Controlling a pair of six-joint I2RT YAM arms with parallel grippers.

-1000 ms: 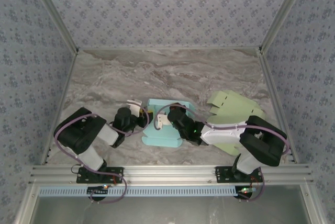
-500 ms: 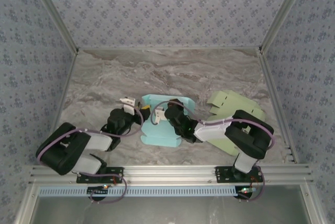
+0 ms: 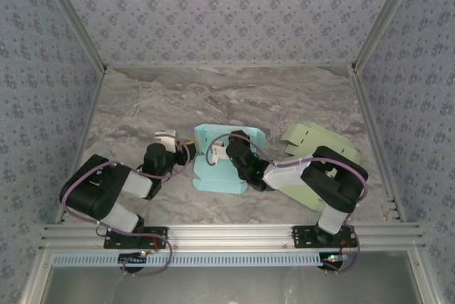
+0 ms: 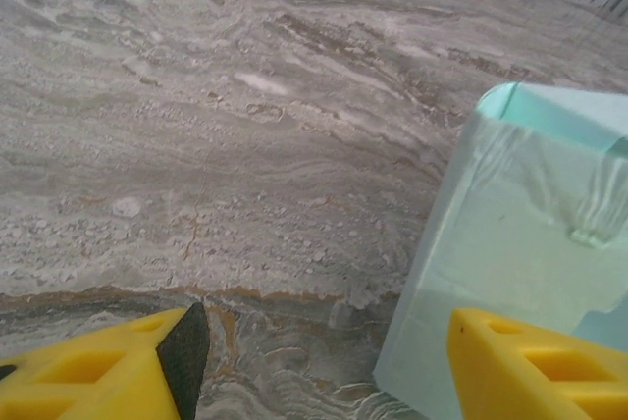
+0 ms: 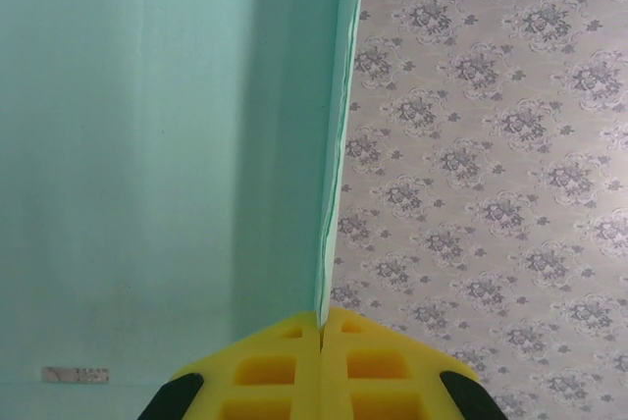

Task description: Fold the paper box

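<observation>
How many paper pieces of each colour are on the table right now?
teal paper box: 1
light green flat blank: 1 (I cannot tell whether more sheets lie under it)
Total: 2

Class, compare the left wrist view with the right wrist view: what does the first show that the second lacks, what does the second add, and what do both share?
Left wrist view: the marble table, with the left claw open, its yellow fingers spread and nothing between them. The teal paper box stands on the table at the right.
Right wrist view: the right claw shut on a thin upright panel edge of the box, with patterned wallpaper behind.
Shared: the teal box and yellow claw fingers.
</observation>
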